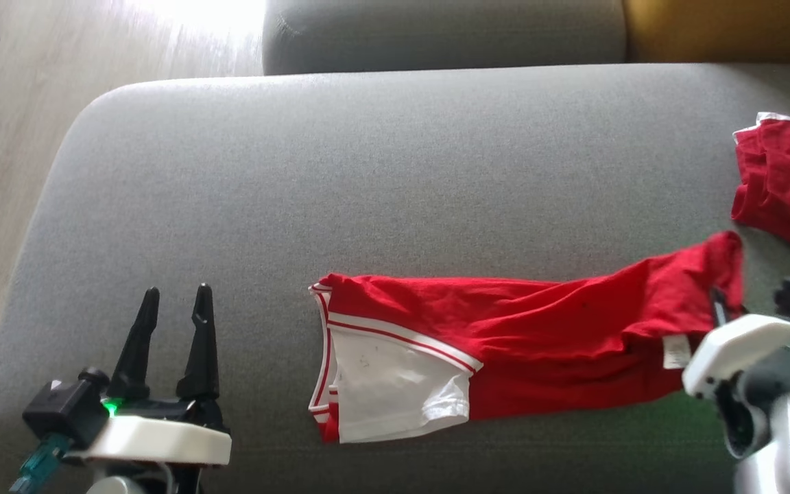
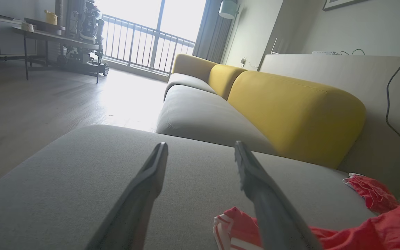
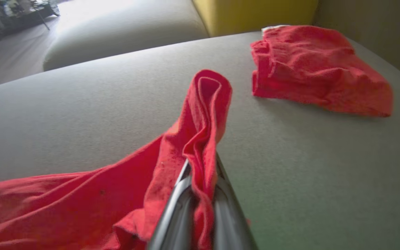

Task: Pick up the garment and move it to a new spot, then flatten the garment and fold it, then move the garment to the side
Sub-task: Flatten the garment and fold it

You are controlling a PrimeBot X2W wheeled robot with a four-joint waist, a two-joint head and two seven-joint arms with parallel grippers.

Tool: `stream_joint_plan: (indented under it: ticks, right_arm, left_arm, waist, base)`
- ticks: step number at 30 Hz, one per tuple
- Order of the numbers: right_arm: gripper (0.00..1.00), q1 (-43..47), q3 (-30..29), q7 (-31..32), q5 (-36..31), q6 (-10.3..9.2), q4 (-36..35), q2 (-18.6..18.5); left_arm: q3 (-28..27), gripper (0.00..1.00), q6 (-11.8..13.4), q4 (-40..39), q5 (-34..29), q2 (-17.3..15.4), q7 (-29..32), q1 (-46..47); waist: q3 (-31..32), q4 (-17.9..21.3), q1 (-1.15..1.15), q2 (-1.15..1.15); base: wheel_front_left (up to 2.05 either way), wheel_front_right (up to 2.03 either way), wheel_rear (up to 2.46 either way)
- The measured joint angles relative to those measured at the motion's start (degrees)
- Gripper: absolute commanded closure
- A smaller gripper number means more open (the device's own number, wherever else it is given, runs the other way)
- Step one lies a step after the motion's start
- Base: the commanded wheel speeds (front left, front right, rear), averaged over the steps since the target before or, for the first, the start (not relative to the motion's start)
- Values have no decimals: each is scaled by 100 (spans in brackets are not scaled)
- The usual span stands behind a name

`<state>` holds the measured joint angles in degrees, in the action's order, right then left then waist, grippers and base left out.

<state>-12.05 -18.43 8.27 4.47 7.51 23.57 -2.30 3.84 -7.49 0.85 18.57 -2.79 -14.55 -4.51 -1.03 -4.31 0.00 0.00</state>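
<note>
One red T-shirt [image 1: 518, 343] is lying stretched across the grey sofa seat [image 1: 367, 171]. Your right gripper [image 3: 201, 166] is pinching its bunched right end; your left gripper [image 1: 174, 302] is hanging wide, empty. You're handling light, limp cloth, likely sagging when lifted, so try taking the white sleeve [image 1: 388, 384] end too.

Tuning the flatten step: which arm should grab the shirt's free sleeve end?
Left. The left fingers are open and empty, nearer that end of the garment; the right fingers are shut on the opposite end.
</note>
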Motion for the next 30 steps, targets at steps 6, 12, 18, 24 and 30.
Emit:
stream_joint_plan:
  ticks: [6, 12, 18, 24, 30]
  right_arm:
    - [100, 324, 703, 347, 516, 0, -588, 0]
    - [100, 559, 1579, 690, 1694, 0, -1089, -1]
    - [100, 577, 2335, 727, 3023, -1, -1277, -11]
    - [100, 566, 2984, 316, 3922, -1, -944, -21]
    - [100, 270, 3633, -253, 5169, -1, -165, -32]
  left_arm:
    - [-51, 0, 0, 1, 25, 0, 0, -69]
    - [-53, 0, 0, 9, 85, 0, 0, -159]
    - [-45, 0, 0, 9, 158, -1, 0, -159]
    - [5, 0, 0, 10, 175, -1, 0, -160]
    - [104, 0, 0, 20, 175, -1, 0, -160]
  waist:
    - [111, 30, 0, 0]
    - [187, 50, 0, 0]
    - [250, -29, 0, 0]
    - [272, -244, 0, 0]
    - [190, -554, 0, 0]
  base:
    - [0, 0, 0]
    - [0, 0, 0]
    - [0, 0, 0]
    - [0, 0, 0]
    - [0, 0, 0]
